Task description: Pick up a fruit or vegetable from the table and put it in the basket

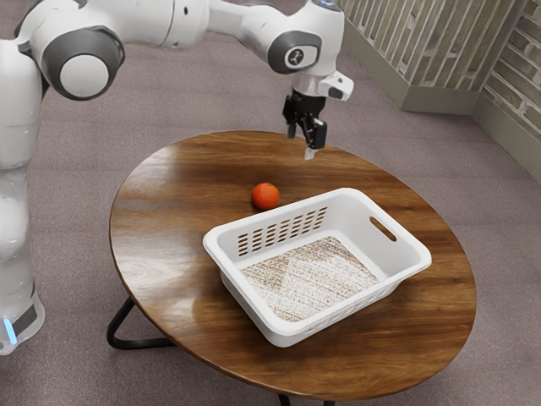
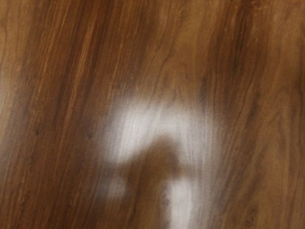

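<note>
Near edge, ext. view: round wood table (image 1: 427, 326), glossy brown, dk. metal legs (image 1: 142, 344) below.

On it, wht. plastic basket (image 1: 281, 331), upright, set at an angle, slotted sides, grip hole in the end toward ext. view's R. Speckled brn./wht. base inside.

Just past basket's far side, toward ext. view's L: round red-orange fruit (image 1: 265, 196). Sat on tabletop, outside basket, just beside its rim; contact w/ wall couldn't be told.

Farther back: blk. gripper (image 1: 301, 144) hung near table's far edge, fingers pointing down, jaws spread w/ gap btwn. Well above wood, apart from fruit & basket. Wht. arm (image 1: 161, 21) came in from ext. view's L.

Wrist view: wood grain, pale glare, dk. blurry reflection.

Bkgd.: grayish carpet (image 1: 199, 97), then brick-pattern wall (image 1: 456, 34).
</note>
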